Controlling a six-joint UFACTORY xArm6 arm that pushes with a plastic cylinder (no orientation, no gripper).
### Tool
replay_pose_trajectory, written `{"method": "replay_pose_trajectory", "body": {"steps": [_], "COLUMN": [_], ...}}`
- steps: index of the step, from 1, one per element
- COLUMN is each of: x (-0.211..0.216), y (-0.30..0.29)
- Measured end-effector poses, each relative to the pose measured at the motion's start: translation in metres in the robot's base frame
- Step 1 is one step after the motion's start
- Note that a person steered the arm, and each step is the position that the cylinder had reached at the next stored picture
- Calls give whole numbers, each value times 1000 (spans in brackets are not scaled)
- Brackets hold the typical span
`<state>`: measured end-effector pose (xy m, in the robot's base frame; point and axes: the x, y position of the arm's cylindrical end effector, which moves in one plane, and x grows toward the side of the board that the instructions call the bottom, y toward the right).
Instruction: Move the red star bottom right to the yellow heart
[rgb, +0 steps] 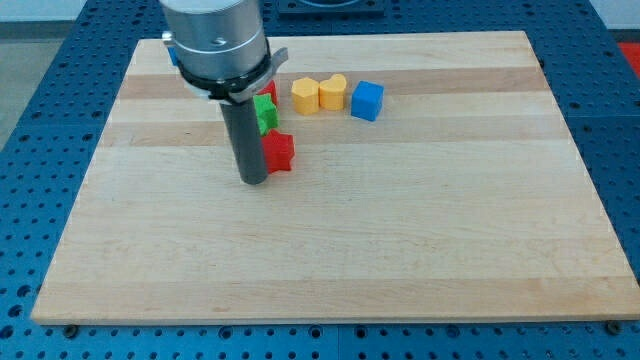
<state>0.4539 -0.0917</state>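
Note:
The red star (279, 151) lies on the wooden board, left of centre in the upper half. My tip (253, 181) stands right against its left side, touching or nearly so. The yellow heart (333, 93) lies up and to the right of the star, near the view's top. A yellow block (305, 96) touches the heart's left side. A blue cube (367, 101) sits just right of the heart. A green block (266, 112) sits just above the red star, partly hidden by the rod. A bit of another red block (270, 90) shows above the green one.
The wooden board (400, 230) rests on a blue perforated table (40, 130). The arm's grey body (215, 40) hangs over the board's upper left and hides what lies behind it.

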Motion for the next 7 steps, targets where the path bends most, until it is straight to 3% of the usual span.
{"method": "replay_pose_trajectory", "body": {"steps": [4,7], "x": [-28,-55], "y": [8,100]}}
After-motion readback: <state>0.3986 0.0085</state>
